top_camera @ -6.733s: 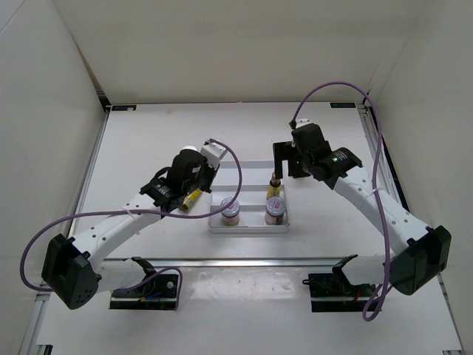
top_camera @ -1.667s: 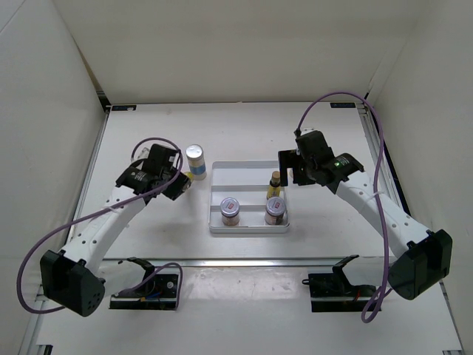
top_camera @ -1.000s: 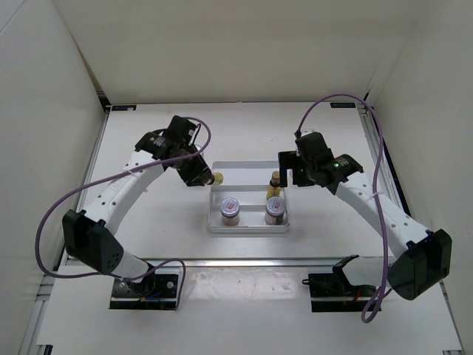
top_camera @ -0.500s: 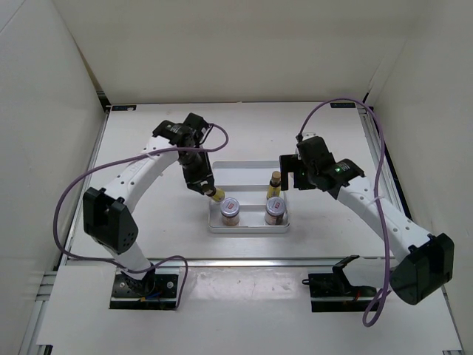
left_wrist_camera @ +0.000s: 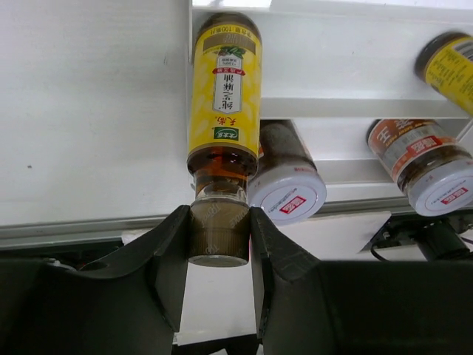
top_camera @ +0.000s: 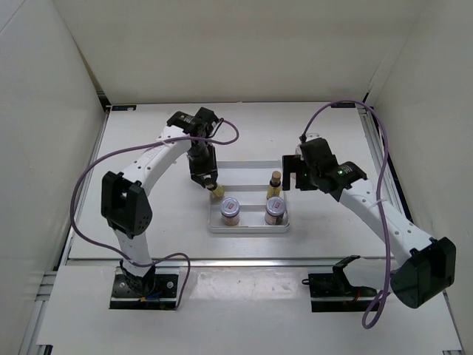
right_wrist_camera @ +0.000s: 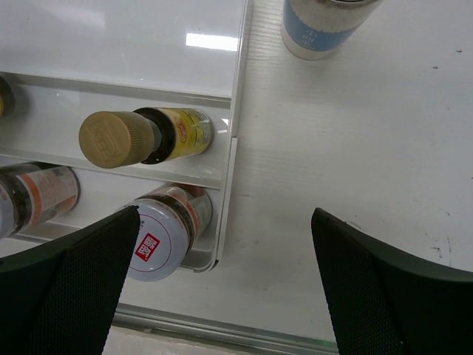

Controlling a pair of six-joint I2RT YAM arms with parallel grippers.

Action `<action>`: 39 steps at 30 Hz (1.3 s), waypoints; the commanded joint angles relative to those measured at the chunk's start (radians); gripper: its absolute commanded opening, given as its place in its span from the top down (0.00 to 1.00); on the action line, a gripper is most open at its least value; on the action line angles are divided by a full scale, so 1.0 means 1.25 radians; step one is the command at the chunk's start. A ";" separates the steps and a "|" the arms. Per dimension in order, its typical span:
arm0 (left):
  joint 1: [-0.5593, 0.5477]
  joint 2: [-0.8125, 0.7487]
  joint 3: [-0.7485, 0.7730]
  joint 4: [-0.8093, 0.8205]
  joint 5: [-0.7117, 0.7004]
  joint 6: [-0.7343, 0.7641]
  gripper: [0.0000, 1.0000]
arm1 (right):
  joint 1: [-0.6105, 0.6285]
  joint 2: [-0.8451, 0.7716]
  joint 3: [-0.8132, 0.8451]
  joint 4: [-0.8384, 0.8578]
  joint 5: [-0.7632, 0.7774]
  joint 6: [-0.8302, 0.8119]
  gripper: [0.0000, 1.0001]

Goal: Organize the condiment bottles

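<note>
My left gripper is shut on the dark cap of a slim yellow bottle. The bottle hangs tilted over the left edge of the white tray, close to a red-marked jar. A second jar and another yellow bottle stand in the tray's right side. My right gripper is open, hovering over the table just right of the tray. A white bottle with a blue band stands beyond it.
Raised dividers split the tray into rows. The table's front rail runs close in front of the jars. White walls enclose the table on three sides.
My left arm has swung right, carrying the yellow bottle from left of the tray to its left edge beside the jar. The right gripper has barely shifted.
</note>
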 commanded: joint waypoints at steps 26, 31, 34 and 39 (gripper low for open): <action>-0.090 0.110 0.195 -0.193 -0.112 0.109 0.89 | -0.050 -0.039 -0.043 0.057 -0.066 0.004 0.00; -0.097 0.118 0.195 -0.193 -0.119 0.109 0.89 | -0.050 -0.047 -0.043 0.057 -0.066 0.004 0.00; -0.097 0.125 0.195 -0.193 -0.126 0.109 0.88 | -0.050 -0.047 -0.043 0.057 -0.066 0.004 0.00; -0.105 0.132 0.195 -0.201 -0.141 0.109 0.78 | -0.050 -0.047 -0.043 0.057 -0.066 0.011 0.00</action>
